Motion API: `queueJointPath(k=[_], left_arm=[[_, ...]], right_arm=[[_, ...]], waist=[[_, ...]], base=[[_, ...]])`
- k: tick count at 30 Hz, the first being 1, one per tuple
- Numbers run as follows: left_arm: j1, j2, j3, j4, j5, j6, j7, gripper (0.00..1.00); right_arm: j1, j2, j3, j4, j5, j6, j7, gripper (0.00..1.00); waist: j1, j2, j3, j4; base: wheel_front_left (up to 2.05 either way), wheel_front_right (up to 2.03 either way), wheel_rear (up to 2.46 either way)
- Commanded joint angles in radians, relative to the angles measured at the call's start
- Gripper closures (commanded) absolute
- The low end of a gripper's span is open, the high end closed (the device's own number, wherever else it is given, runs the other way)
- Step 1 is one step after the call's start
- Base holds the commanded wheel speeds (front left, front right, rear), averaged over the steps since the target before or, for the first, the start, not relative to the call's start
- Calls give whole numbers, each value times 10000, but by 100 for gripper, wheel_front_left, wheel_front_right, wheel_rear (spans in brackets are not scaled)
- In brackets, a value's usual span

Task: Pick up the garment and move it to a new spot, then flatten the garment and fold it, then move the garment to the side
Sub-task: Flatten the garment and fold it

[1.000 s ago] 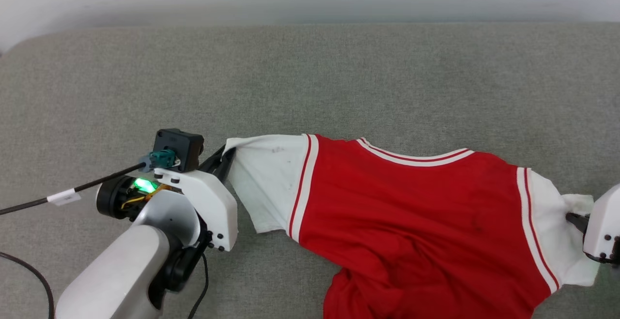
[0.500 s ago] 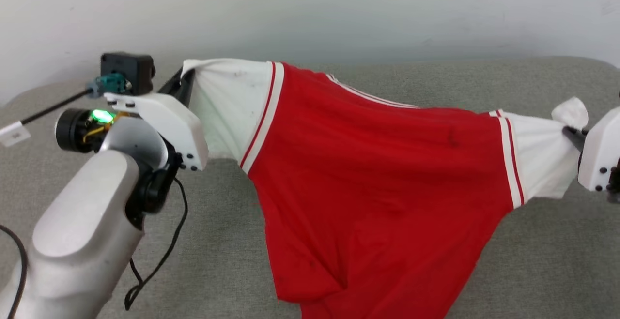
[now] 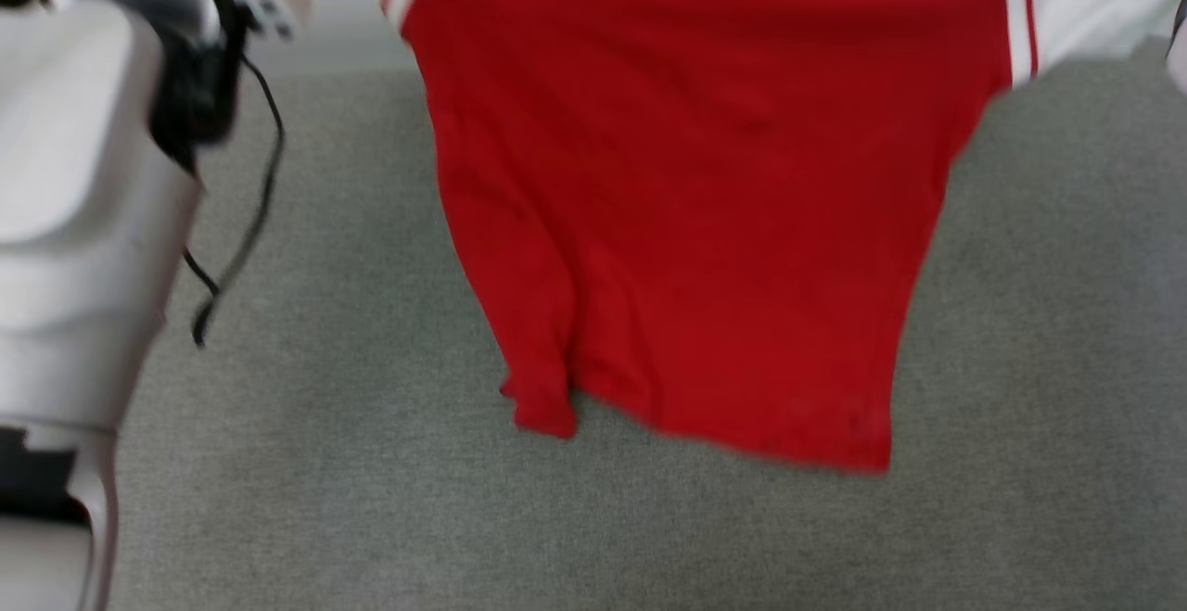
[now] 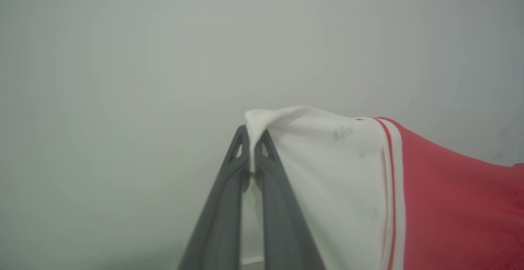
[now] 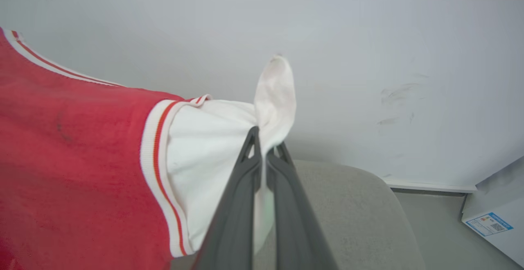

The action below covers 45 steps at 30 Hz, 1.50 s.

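Above the grey worktop hangs the garment, red body spread between its two white sleeves (the head view is blurred, so whether the hem touches the worktop I cannot tell). Over the worktop's left part rises the pale left arm, trailing a black cable. High above the worktop, the left fingers are clenched on one sleeve's edge, and the right fingers on the other sleeve's bunched tip.
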Motion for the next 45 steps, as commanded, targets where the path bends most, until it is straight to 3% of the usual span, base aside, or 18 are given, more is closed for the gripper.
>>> queueJointPath(k=[1, 14, 24, 35, 45], left_arm=[[-472, -15, 100, 148, 82, -46, -190, 100], [-4380, 258, 498, 1290, 727, -458, -1846, 100], [-5501, 279, 668, 1824, 660, -639, -2125, 100], [-4664, -88, 708, 2793, 302, -1049, -2420, 100], [-1620, -265, 1140, 2521, -178, -1483, -2567, 100]], right_arm=[[-495, -16, 54, 98, -131, -5, -271, 100], [-4815, -196, 1004, 1194, -929, -7, -3032, 100], [-6533, -135, 1974, 2166, -693, -7, -3969, 100], [-6331, 53, 2997, 3431, -153, -7, -4701, 100], [-3679, -360, 3860, 3345, 1208, -7, -5149, 100]], waist=[[0, 0, 488, -7], [0, 0, 2344, -190], [0, 0, 3626, -297], [0, 0, 4174, -136], [0, 0, 2798, 47]], base=[[0, 0, 0], [0, 0, 0], [0, 0, 0], [0, 0, 0], [0, 0, 0]])
